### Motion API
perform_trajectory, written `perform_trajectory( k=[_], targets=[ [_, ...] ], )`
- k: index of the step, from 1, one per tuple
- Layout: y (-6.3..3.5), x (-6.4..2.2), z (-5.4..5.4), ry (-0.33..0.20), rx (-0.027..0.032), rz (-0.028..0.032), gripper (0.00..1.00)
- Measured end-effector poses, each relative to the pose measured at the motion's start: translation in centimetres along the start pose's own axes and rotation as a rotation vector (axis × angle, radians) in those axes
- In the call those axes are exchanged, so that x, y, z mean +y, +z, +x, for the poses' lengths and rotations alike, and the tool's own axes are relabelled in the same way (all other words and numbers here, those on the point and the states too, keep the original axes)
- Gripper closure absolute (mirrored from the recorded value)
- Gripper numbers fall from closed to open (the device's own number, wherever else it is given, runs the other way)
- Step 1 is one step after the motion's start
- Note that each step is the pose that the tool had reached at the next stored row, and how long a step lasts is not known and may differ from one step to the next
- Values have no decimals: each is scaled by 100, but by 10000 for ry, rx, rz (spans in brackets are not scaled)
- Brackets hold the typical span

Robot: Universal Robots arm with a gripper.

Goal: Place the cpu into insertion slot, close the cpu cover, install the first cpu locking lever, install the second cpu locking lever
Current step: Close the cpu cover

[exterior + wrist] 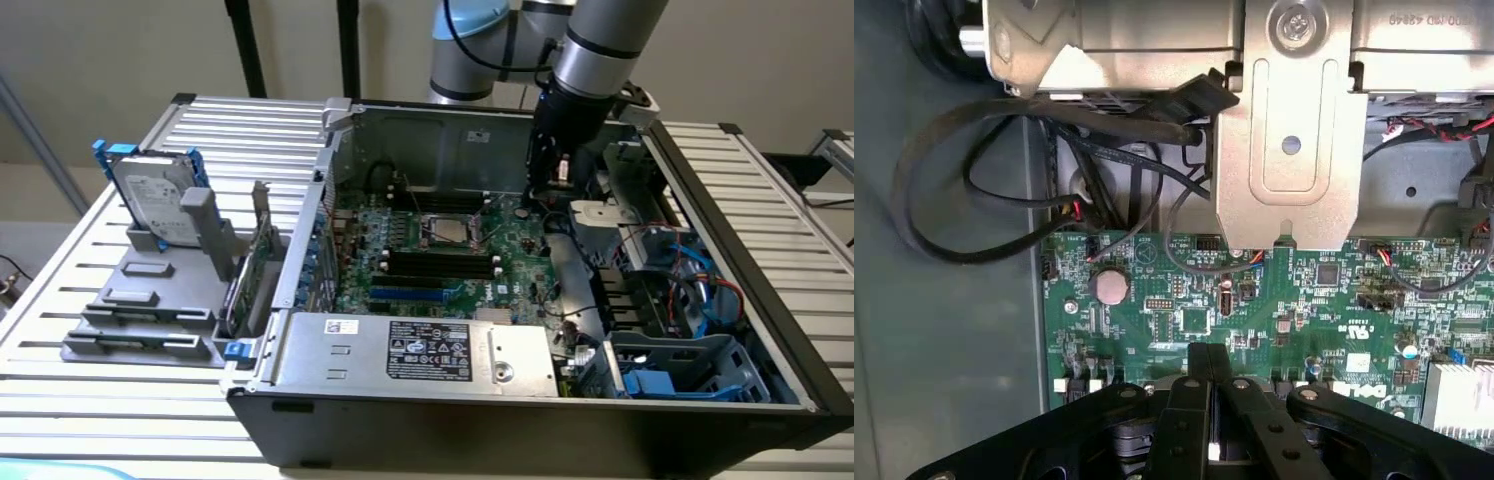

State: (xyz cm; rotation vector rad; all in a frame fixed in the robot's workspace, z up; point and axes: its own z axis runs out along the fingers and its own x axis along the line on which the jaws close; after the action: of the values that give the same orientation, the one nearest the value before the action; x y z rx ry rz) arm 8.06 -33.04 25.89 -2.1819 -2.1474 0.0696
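Cpu (pixel 449 233) appears seated in the insertion slot (pixel 424 240). Gripper (pixel 1211 352) pressed together, empty, hovers at two o'clock of the slot in the exterior view. Placement looks done; closing stage, I judge. Next move calls for descending toward eight o'clock.

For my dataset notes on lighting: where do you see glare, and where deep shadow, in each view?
Exterior view: soft, even light on the table; the case's front wall is dark. Wrist view: the metal bracket glares; the shut gripper is a dark shape before the lit green board.
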Motion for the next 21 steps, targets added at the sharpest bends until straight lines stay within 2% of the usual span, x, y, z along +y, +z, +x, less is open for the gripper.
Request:
perform_trajectory(
  k=[6, 8, 9, 10, 13, 15, 21],
  targets=[
    [88, -24, -8, -58, -2, 22, 89],
    [100, -57, -8, -63, 4, 61, 89],
    [103, -74, -9, -64, 9, 113, 89],
    [103, -82, -10, -62, 8, 231, 89],
    [105, -102, -10, -52, 4, 677, 89],
    [108, -119, -9, -47, 3, 937, 89],
    [114, -203, -11, -33, -7, 1581, 89]
  ],
)
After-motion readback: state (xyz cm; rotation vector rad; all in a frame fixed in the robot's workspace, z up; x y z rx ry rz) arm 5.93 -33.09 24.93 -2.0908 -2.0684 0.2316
